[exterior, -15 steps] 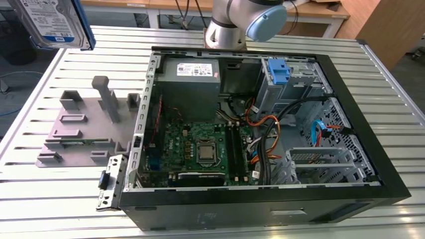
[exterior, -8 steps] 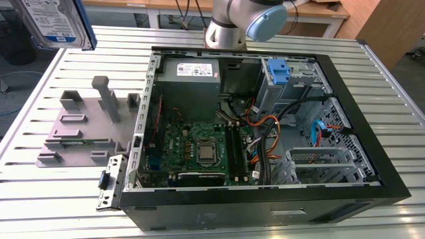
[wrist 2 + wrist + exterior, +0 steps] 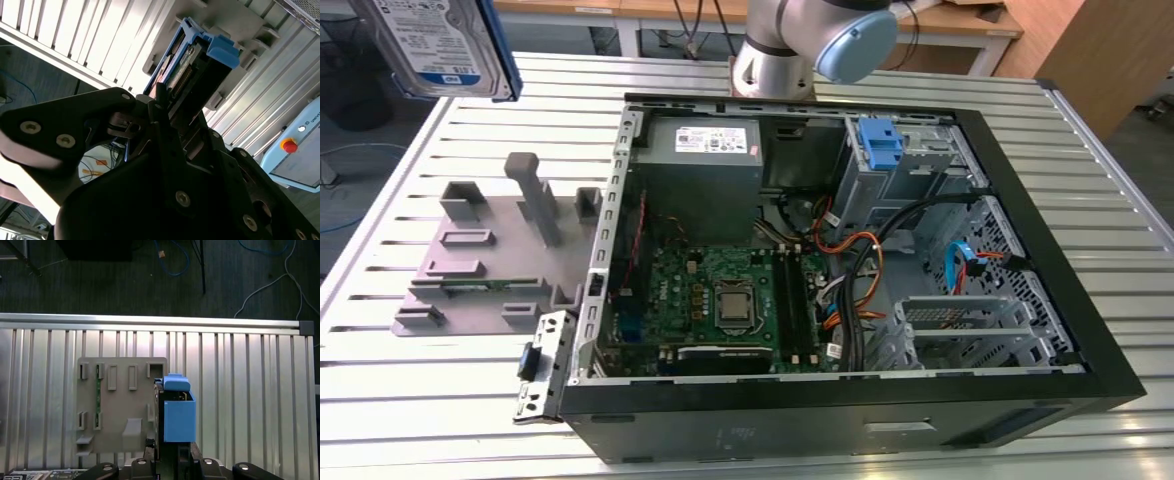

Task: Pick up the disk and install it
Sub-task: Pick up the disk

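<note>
The disk (image 3: 434, 45), a silver drive with a white-and-blue label in a blue carrier, hangs in the air at the exterior view's upper left, above the slatted table. In the second wrist view my gripper (image 3: 170, 107) is shut on the disk (image 3: 195, 62), whose blue end sticks out past the dark fingers (image 3: 157, 100). The first wrist view looks along the disk (image 3: 177, 415) edge-on, with the gripper (image 3: 167, 452) at its base and the grey holder (image 3: 120, 405) on the table beneath it.
A grey parts holder (image 3: 494, 260) with upright posts lies on the slatted table (image 3: 427, 400), left of the open computer case (image 3: 854, 260). Inside the case are a power supply (image 3: 700, 140), a motherboard (image 3: 720, 300), cables and a blue bracket (image 3: 881, 145) at the drive bay.
</note>
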`<state>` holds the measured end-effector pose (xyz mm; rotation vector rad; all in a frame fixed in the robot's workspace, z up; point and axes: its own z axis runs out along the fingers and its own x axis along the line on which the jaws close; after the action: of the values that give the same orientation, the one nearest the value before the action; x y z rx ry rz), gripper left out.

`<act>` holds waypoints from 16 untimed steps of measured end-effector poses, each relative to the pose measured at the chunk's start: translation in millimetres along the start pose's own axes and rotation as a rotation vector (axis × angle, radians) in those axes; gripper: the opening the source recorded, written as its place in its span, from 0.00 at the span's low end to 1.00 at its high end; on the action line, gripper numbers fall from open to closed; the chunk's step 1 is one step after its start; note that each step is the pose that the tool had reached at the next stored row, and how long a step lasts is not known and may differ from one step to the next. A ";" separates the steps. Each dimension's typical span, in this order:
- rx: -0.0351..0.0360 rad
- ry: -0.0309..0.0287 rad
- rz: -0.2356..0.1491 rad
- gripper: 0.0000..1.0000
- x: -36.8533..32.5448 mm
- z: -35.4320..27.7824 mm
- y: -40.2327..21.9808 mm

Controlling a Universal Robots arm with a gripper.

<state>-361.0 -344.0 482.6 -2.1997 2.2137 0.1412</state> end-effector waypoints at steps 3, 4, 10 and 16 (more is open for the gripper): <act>0.0000 0.0000 0.000 0.35 0.0 -0.1 -3.8; 0.0001 -0.0001 0.000 0.35 0.0 -0.1 -5.0; 0.0001 0.0000 0.000 0.35 -0.1 -0.4 -10.5; 0.0001 0.0000 0.000 0.35 -0.1 -0.4 -12.5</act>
<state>-348.5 -344.1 482.4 -2.1995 2.2137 0.1411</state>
